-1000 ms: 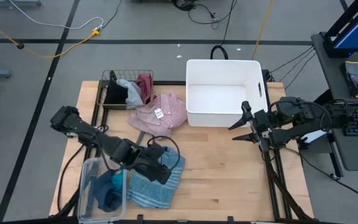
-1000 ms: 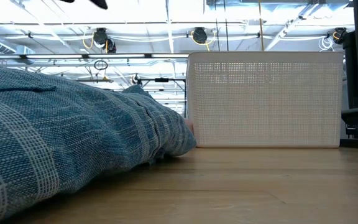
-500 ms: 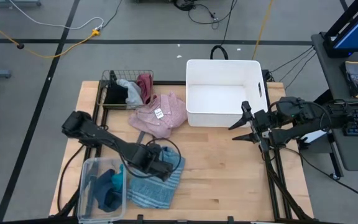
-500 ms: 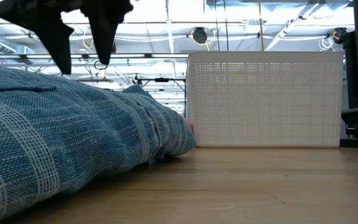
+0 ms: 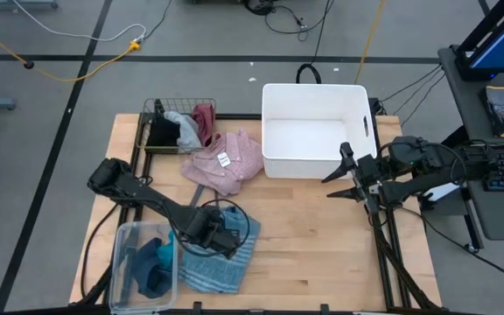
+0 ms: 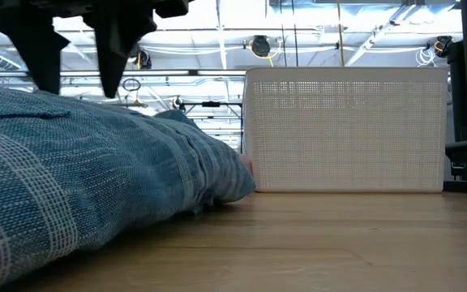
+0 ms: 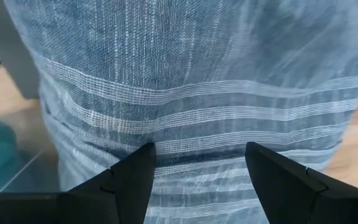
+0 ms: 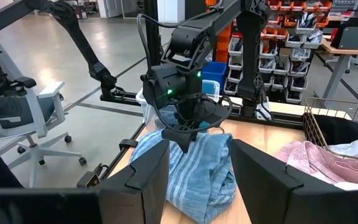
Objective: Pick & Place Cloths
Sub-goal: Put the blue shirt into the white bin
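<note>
A pale wooden table [image 5: 313,236] stands on a grey floor [image 5: 51,131] marked with dark tape lines [image 5: 147,58] and crossed by a yellow cable [image 5: 68,72]. Beyond it, the ceiling carries white trusses and round hanging lamps [image 6: 258,46]. An office chair [image 8: 27,118] sits off to one side, near what seem to be shelves of red and blue parts bins [image 8: 294,40].

On the worktop [image 5: 313,236] I count one white bin [image 5: 315,129], one wire basket [image 5: 178,125], one clear plastic tub [image 5: 143,267], two loose cloths, a pink shirt [image 5: 226,162] and a blue striped cloth [image 5: 217,258], plus two robot arms, left [image 5: 151,201] and right [image 5: 427,179].
</note>
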Available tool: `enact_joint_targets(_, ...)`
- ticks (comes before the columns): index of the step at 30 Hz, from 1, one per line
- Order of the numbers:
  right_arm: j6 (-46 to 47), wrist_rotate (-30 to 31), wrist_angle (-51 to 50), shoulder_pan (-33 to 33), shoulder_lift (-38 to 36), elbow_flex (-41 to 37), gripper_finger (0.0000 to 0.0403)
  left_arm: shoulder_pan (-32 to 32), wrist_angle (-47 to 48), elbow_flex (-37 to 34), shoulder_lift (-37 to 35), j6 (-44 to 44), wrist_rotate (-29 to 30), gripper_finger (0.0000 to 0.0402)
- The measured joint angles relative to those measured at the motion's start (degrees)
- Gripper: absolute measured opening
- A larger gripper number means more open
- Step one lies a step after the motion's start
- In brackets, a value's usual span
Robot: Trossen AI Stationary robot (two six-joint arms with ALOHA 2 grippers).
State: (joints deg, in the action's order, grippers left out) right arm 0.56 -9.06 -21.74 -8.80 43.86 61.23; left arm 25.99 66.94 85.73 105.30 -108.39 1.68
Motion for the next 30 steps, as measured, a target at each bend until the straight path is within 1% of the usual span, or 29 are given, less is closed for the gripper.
enact_joint_targets(6,0.0,0.0,0.4,0.0,-0.1,-1.1,0.0164,0.4,1.6,0.9,0.1,-1.1,-0.6,0.0255)
enact_joint_targets(9,0.1,0.0,0.4,0.0,0.0,-2.4,0.0164,0.4,5.6,4.7,0.0,-0.2,0.3,0.0255)
enact_joint_targets(11,0.1,0.0,0.4,0.0,0.0,-3.2,0.0164,0.4,8.9,7.4,0.0,0.1,2.1,0.0255)
enact_joint_targets(14,0.2,0.0,0.5,0.0,0.0,-4.0,0.0164,0.3,15.5,10.8,0.0,0.8,3.6,0.0255)
enact_joint_targets(16,0.2,0.0,0.7,0.0,0.0,-4.3,0.0164,0.0,18.5,11.4,-0.1,1.2,3.7,0.0255)
enact_joint_targets(18,0.2,0.0,1.0,0.0,0.0,-4.3,0.0164,-0.3,19.9,11.3,0.0,1.7,2.4,0.0255)
enact_joint_targets(27,0.1,-0.2,3.5,0.0,-0.4,-4.3,0.0164,-2.5,17.5,8.3,0.0,3.7,1.3,0.0255)
enact_joint_targets(30,0.1,-0.2,3.6,0.0,-0.5,-4.3,0.0164,-2.9,13.4,5.9,0.0,4.6,0.8,0.0255)
